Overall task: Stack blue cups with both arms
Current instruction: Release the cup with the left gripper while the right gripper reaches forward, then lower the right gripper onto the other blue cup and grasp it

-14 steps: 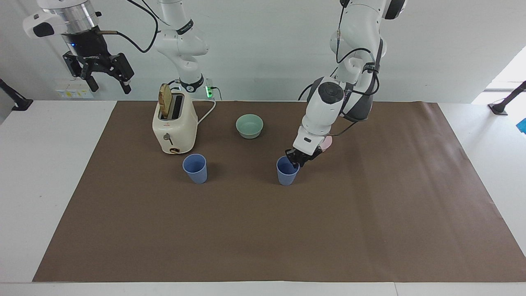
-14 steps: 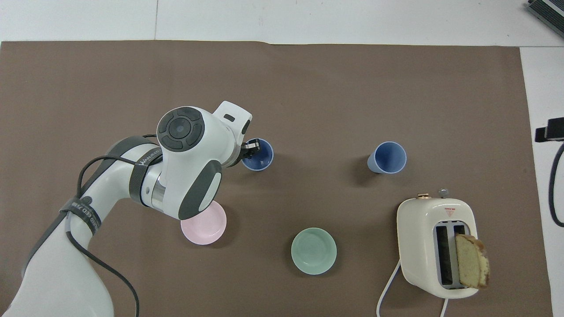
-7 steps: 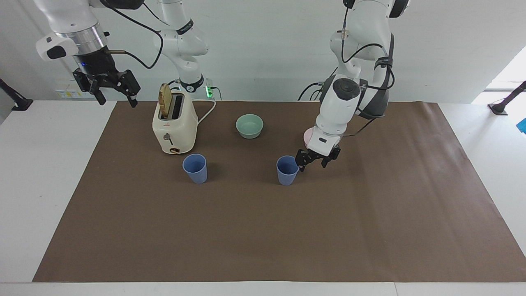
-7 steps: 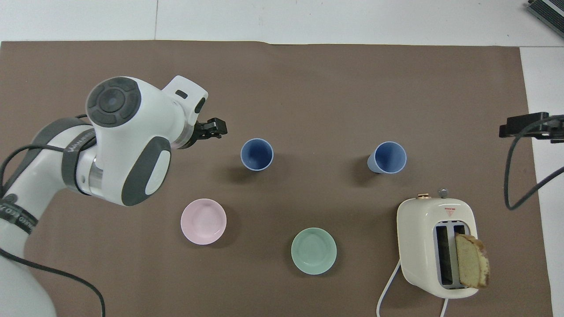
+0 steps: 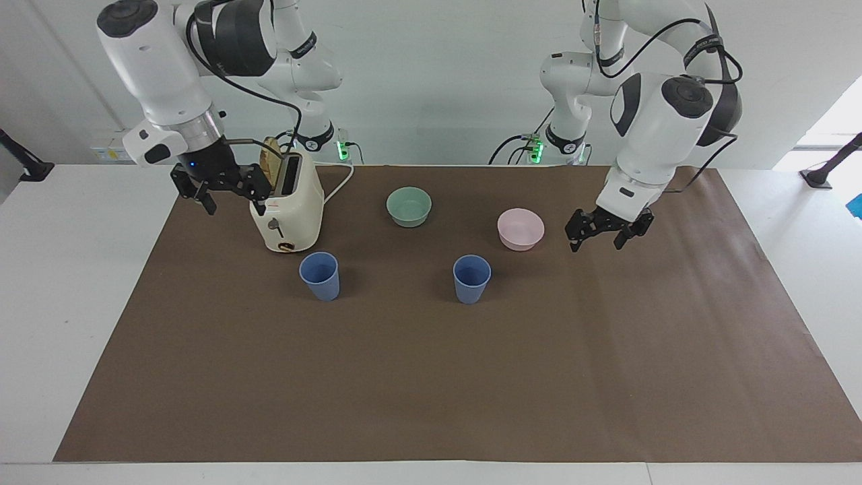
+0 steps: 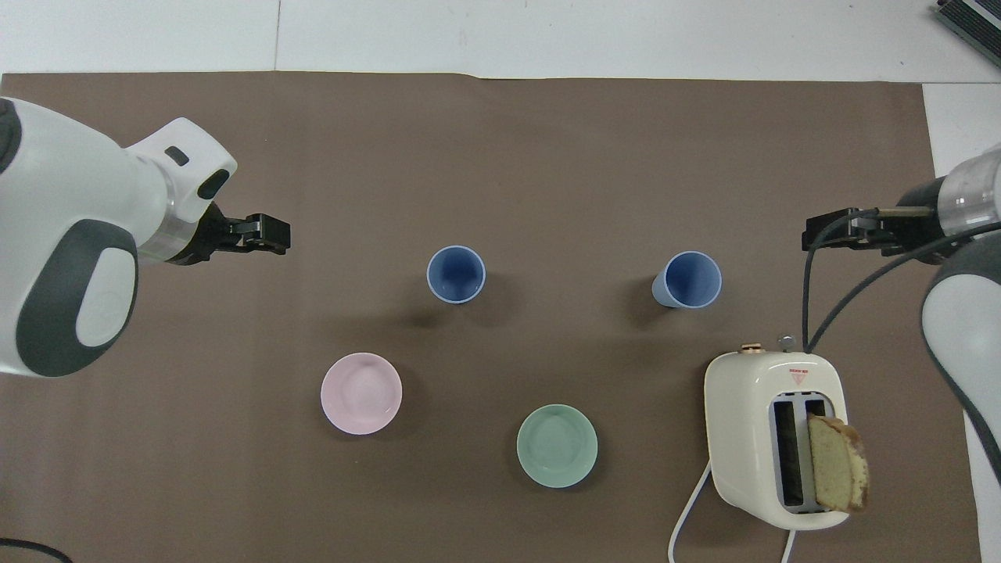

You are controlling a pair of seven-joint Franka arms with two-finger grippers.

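Observation:
Two blue cups stand upright and apart on the brown mat. One cup (image 5: 472, 278) (image 6: 456, 274) is at the mat's middle. The other cup (image 5: 320, 275) (image 6: 688, 279) stands just farther from the robots than the toaster. My left gripper (image 5: 601, 234) (image 6: 266, 234) is open and empty. It hangs above the mat beside the pink bowl, toward the left arm's end, well apart from the middle cup. My right gripper (image 5: 229, 194) (image 6: 829, 234) is open and empty. It hangs above the mat's edge beside the toaster, toward the right arm's end.
A cream toaster (image 5: 286, 209) (image 6: 770, 438) holds a slice of bread (image 5: 271, 164) (image 6: 837, 463), with its cord running toward the robots. A mint-green bowl (image 5: 409, 205) (image 6: 557, 445) and a pink bowl (image 5: 520, 228) (image 6: 361, 392) lie nearer to the robots than the cups.
My left gripper has drawn away from the middle cup's rim toward the left arm's end, uncovering the pink bowl. My right gripper has come down and in beside the toaster. The cups have not moved.

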